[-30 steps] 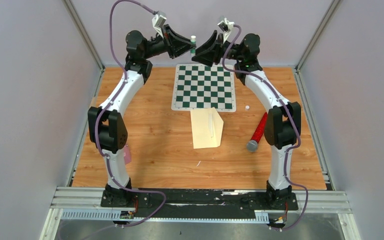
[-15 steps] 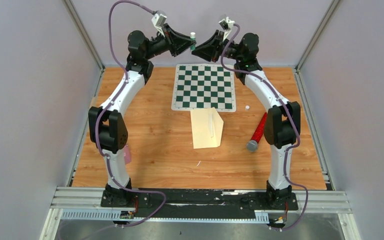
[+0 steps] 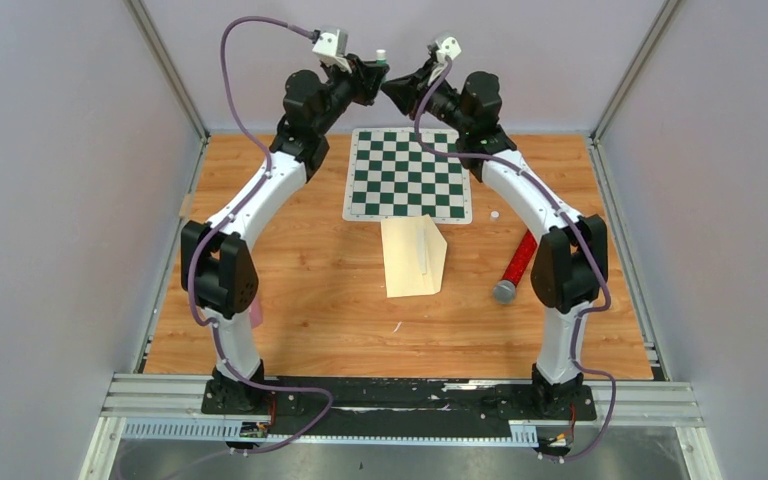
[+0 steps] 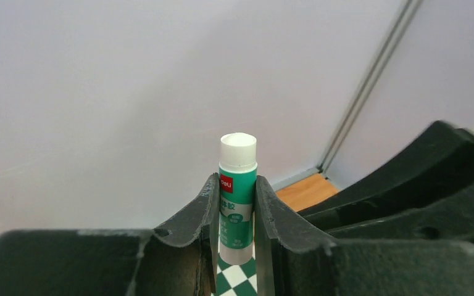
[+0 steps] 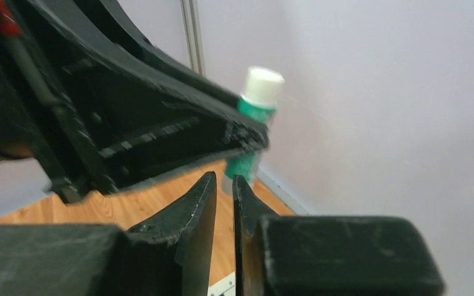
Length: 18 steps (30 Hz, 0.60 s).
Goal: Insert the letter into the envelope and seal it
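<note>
The cream envelope (image 3: 412,260) lies on the wood table just in front of the chessboard, with its triangular flap open to the right. The bordered letter is not in view. My left gripper (image 3: 377,68) is high above the board's far edge, shut on a green glue stick (image 3: 381,56) with a white top. In the left wrist view the stick (image 4: 237,176) stands upright between the gripper's (image 4: 237,197) jaws. My right gripper (image 3: 392,88) is right beside it, empty, its jaws nearly touching (image 5: 224,183). The stick (image 5: 256,102) shows just beyond its tips.
A green-and-white chessboard (image 3: 408,172) lies at the back middle. A red cylinder with a grey end (image 3: 515,262) lies right of the envelope, by the right arm. A small white bit (image 3: 495,214) sits near the board's right corner. Grey walls close in behind.
Both grippers have moved a little toward the back and turned. The left gripper has kept the glue stick upright. The right gripper stays close beside it.
</note>
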### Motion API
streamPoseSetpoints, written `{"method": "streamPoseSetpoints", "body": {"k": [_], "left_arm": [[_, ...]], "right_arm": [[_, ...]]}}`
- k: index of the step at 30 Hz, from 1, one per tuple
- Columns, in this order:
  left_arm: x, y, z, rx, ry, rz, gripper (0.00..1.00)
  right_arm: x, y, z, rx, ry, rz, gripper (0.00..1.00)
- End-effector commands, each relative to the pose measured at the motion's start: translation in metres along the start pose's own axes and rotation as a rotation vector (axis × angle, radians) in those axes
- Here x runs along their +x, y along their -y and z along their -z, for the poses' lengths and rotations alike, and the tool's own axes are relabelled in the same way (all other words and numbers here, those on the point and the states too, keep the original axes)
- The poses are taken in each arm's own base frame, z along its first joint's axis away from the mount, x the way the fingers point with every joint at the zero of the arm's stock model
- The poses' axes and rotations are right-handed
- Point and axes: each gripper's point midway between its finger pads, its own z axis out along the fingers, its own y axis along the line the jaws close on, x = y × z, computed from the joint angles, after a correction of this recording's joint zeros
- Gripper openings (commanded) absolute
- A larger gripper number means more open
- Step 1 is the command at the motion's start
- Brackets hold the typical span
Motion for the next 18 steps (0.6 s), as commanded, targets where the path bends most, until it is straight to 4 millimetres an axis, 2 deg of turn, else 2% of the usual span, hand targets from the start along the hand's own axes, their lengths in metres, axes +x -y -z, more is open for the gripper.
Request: {"method": "streamPoseSetpoints", "body": {"k": [1, 5, 7, 9, 12, 15, 17, 18], "left_arm": [[-0.006, -0.020, 0.008, -0.203, -0.014, -0.077, 0.00], [-0.007, -0.022, 0.010, -0.209, -0.011, -0.089, 0.00], [-0.008, -0.022, 0.011, -0.201, -0.006, -0.084, 0.00], [-0.013, -0.024, 0.013, -0.179, 0.006, -0.056, 0.00], [-0.022, -0.020, 0.017, -0.051, 0.017, 0.016, 0.00], [-0.035, -0.003, 0.020, 0.113, 0.016, 0.072, 0.00], [-0.035, 0.011, 0.028, 0.249, -0.020, 0.093, 0.00], [-0.036, 0.009, 0.031, 0.270, -0.023, 0.093, 0.00]], "right_arm": [[-0.079, -0.020, 0.003, 0.069, 0.172, 0.154, 0.00], [-0.079, -0.020, 0.002, 0.072, 0.172, 0.138, 0.00], [-0.078, -0.018, 0.003, 0.074, 0.161, 0.126, 0.08], [-0.074, -0.020, 0.007, 0.036, 0.134, 0.107, 0.21], [-0.065, -0.025, 0.021, -0.076, 0.083, 0.078, 0.39], [-0.055, -0.017, 0.037, -0.133, 0.029, 0.004, 0.49], [-0.048, -0.010, 0.049, -0.183, -0.011, -0.039, 0.53], [-0.044, -0.007, 0.054, -0.199, -0.030, -0.053, 0.54]]}}
